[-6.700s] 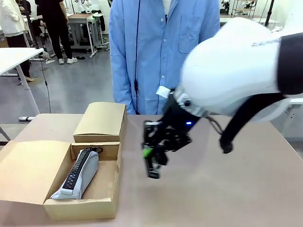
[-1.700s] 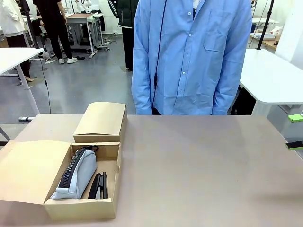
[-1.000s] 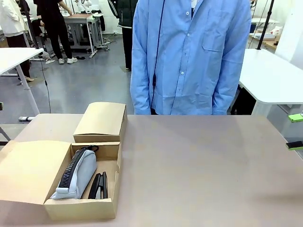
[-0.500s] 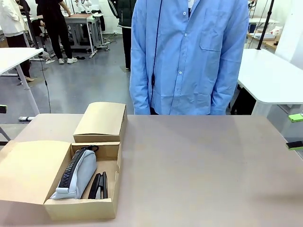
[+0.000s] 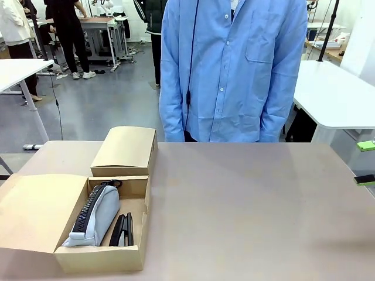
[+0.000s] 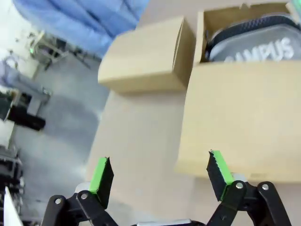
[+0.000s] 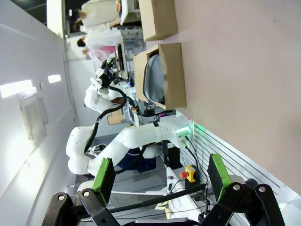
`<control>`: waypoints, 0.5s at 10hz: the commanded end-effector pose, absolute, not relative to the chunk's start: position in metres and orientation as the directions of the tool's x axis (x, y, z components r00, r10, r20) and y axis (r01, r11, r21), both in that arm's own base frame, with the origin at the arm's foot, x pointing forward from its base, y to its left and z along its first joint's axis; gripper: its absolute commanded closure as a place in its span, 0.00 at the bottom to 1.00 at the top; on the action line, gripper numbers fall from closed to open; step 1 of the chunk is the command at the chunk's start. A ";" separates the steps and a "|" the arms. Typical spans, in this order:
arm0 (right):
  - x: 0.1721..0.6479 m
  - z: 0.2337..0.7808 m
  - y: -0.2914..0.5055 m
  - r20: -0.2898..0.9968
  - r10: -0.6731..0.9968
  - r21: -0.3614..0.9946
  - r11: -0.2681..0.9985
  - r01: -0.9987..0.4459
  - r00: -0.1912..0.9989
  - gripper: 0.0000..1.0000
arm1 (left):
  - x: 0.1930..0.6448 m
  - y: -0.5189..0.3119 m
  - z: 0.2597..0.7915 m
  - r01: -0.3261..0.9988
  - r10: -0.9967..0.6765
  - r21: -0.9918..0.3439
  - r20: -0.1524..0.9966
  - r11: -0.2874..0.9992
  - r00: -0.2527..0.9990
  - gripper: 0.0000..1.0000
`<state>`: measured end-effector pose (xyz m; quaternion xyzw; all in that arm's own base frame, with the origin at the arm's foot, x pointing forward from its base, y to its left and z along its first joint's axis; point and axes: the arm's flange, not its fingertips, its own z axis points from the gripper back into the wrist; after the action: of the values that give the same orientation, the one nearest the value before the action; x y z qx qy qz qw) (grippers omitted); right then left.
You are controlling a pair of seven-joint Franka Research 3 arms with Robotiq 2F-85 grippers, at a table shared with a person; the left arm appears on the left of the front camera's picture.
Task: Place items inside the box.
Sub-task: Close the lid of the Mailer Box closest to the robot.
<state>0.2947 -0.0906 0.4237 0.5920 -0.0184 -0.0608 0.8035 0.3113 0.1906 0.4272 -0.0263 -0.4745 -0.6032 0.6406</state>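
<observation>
An open cardboard box point(image 5: 99, 257) stands at the table's near left. In it lie a grey zip pencil case point(image 5: 96, 216) and, beside it, a black stapler point(image 5: 122, 230). My left gripper point(image 6: 160, 174) hangs open above the table's left edge, off the box's flap point(image 6: 240, 117), with nothing between its fingers. From there I see the pencil case point(image 6: 256, 44) lettered "CAMPUS". My right gripper point(image 7: 160, 174) is open and empty far to the right of the box point(image 7: 171, 77). Its green pads point(image 5: 364, 145) show at the front view's right edge.
A second, closed cardboard box point(image 5: 126, 149) lies just behind the open one. A person in a blue shirt point(image 5: 234, 70) stands at the far edge with no hands over the table. The brown tabletop point(image 5: 252, 211) stretches bare to the right. The left arm point(image 7: 136, 136) shows far off.
A green fingertip that showed at the front view's left edge half a second ago has left that view. The person has shifted slightly to the left. The box's contents lie unchanged.
</observation>
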 end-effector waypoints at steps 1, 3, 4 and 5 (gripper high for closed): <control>0.296 0.427 -0.091 -0.043 -0.130 0.957 0.281 0.078 0.991 0.00 | 0.323 0.207 0.399 0.818 -0.797 0.498 0.598 0.288 -0.083 0.00; 0.296 0.427 -0.091 -0.043 -0.130 0.957 0.281 0.078 0.991 0.00 | 0.332 0.227 0.382 0.849 -0.844 0.439 0.535 0.295 0.016 0.00; 0.296 0.427 -0.091 -0.043 -0.130 0.957 0.281 0.078 0.991 0.00 | 0.336 0.232 0.374 0.855 -0.864 0.425 0.501 0.298 0.051 0.00; 0.296 0.427 -0.091 -0.043 -0.130 0.957 0.281 0.078 0.991 0.00 | 0.339 0.233 0.364 0.873 -0.879 0.396 0.472 0.284 0.072 0.00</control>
<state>0.2946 -0.0907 0.4237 0.5920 -0.0186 -0.0609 0.8034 0.3308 0.2335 0.3624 0.0109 -0.3490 -0.5929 0.7256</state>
